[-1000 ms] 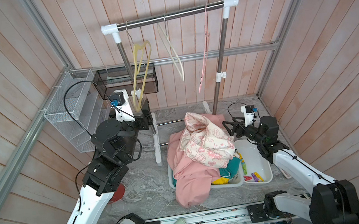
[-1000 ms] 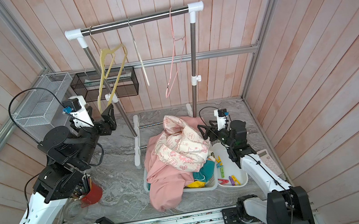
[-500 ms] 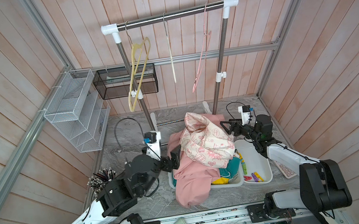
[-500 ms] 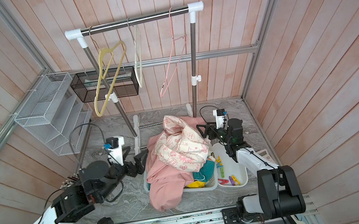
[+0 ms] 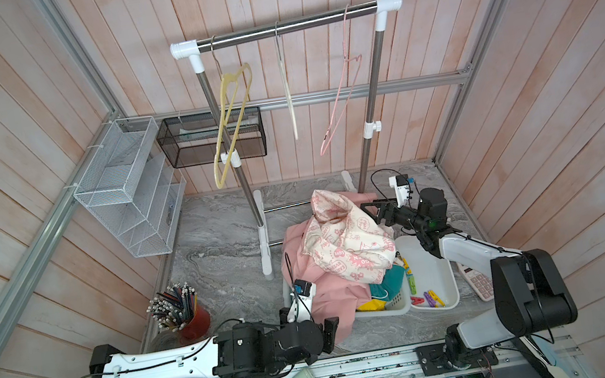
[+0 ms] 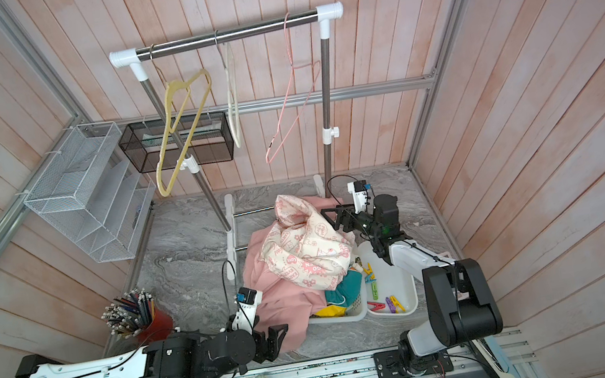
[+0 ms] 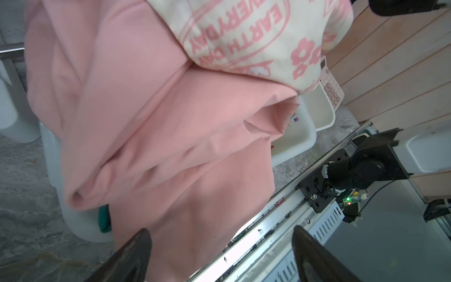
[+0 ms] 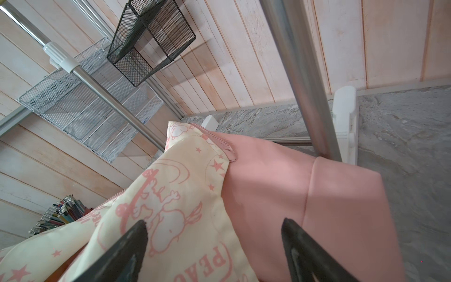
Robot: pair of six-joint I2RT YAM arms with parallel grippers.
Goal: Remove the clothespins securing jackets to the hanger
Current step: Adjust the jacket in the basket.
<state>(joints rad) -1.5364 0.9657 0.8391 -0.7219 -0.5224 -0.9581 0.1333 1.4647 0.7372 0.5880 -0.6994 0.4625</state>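
Beside the white plastic basket [image 5: 394, 307], small bright clothespins [image 5: 430, 297] lie in a white tub [image 5: 429, 260]; pink, teal and yellow jackets [image 5: 328, 295] heap over that basket. Left tool [image 6: 275, 336] and right tool [image 5: 372, 212] gape wide, empty, near the heap; closing now could snag cloth and drag it out.

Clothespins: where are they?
In both top views, the clothespins lie in the white tub on the robot's right, between the laundry basket and the pink calculator.
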